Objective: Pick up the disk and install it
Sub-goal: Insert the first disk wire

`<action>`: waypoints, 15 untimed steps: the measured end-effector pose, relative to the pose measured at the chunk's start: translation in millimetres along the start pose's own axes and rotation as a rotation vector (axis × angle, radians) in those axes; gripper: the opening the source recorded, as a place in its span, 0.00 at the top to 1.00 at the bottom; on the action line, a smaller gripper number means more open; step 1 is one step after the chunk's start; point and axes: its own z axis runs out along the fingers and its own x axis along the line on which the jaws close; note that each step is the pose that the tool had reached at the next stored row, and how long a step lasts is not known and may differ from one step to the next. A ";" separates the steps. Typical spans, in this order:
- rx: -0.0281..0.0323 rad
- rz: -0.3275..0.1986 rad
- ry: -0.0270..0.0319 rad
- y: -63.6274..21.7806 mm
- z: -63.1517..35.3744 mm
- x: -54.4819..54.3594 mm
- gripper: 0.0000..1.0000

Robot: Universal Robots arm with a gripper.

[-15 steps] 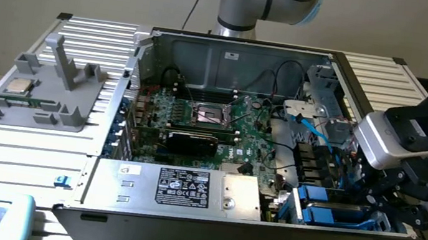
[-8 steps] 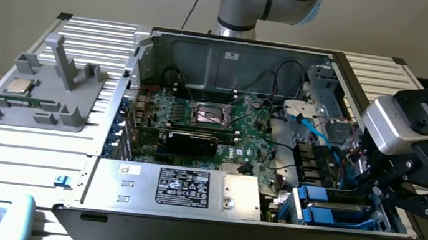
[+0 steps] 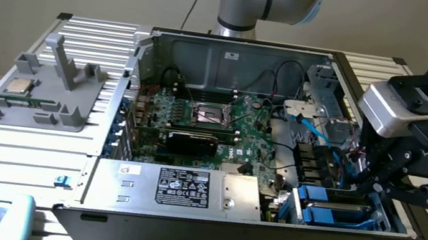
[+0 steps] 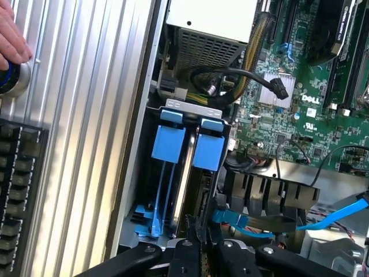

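Disk (image 3: 335, 200) in its blue frame sits slotted in the drive bay of the computer case (image 3: 180, 236), lower right of the exterior view. We see the claw (image 4: 200, 231) just over it, fingers nearly together, gripping nothing.

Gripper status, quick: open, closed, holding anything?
Gripper: closed, fingers together, right at the blue disk frames; whether it pinches anything cannot be told.

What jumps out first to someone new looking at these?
The open computer case, motherboard exposed, sits mid-table. At the exterior view's right the gripper hangs over two bright blue drive frames in the case's corner bay. A hand rests at a button outside the case.
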 end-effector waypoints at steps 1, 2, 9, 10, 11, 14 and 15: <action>-0.0011 0.000 0.0056 -0.5 -0.8 -2.4 0.84; -0.0020 0.000 0.0106 -0.9 -1.7 -4.3 0.84; -0.0143 -0.001 0.0527 -2.9 -3.3 -15.6 0.84; -0.0180 -0.001 0.0572 -3.2 -3.3 -16.8 0.84; -0.0224 -0.001 0.0620 -3.5 -3.3 -18.1 0.84; -0.0384 -0.001 0.0719 -3.9 -3.1 -20.8 0.84; -0.0450 -0.001 0.0721 -3.9 -3.0 -21.2 0.84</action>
